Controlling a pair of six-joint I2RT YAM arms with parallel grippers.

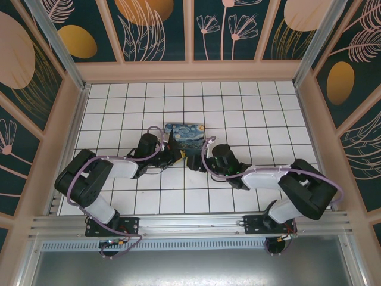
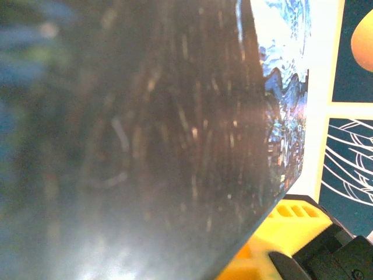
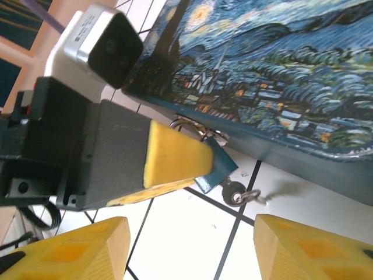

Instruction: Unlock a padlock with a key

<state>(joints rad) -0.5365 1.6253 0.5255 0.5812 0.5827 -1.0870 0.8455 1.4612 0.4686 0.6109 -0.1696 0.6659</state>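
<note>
In the right wrist view the small blue padlock (image 3: 220, 166) hangs by its shackle at the front edge of the swirl-painted box (image 3: 280, 76). My left gripper (image 3: 201, 172) is shut on the padlock body, and its yellow finger (image 3: 175, 154) covers most of it. The key (image 3: 234, 191) sticks in the padlock's underside, with a small ring on its head. My right gripper (image 3: 189, 233) is open just below the key and touches nothing. From above, the left gripper (image 1: 173, 157) and right gripper (image 1: 193, 162) meet at the box (image 1: 184, 131). One yellow finger (image 2: 294, 211) shows beside the dark box side (image 2: 145, 146).
The box stands mid-table on the white tiled floor (image 1: 178, 202). Painted panel walls (image 1: 190, 24) enclose the cell on three sides. Both arms reach inward from the near rail (image 1: 190, 223). Open tiles lie behind and to both sides of the box.
</note>
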